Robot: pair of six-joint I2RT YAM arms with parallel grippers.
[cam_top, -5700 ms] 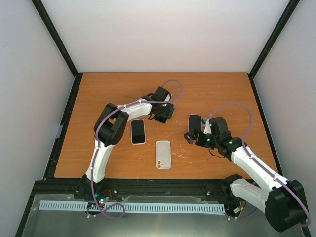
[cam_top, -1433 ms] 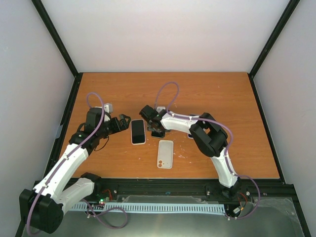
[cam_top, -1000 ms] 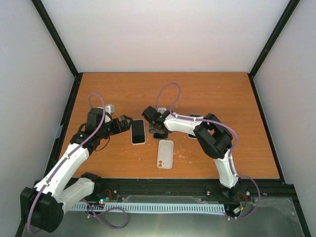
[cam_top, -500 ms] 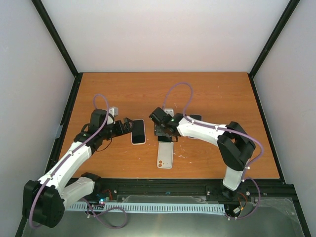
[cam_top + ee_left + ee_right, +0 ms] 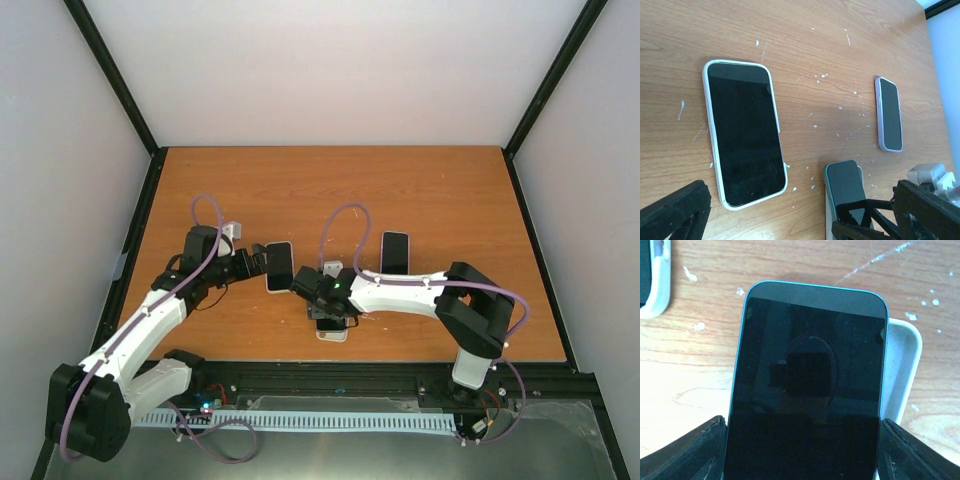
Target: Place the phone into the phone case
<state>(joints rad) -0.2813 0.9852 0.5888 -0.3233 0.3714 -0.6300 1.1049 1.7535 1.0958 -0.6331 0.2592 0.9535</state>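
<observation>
The right pincer point(image 5: 326, 303) pinches the phone point(image 5: 810, 375) over the white case point(image 5: 902, 370). The left pincer point(image 5: 257, 263) is spread wide beside a second phone point(image 5: 745, 132).

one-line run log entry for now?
right gripper: shut on phone, over phone case | left gripper: open, beside white-cased phone

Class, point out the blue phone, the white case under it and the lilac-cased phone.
blue phone point(image 5: 807, 380): right wrist view, screen centre.
white case point(image 5: 902, 375): right wrist view, exposed right rim.
lilac-cased phone point(image 5: 889, 114): left wrist view, screen centre.
</observation>
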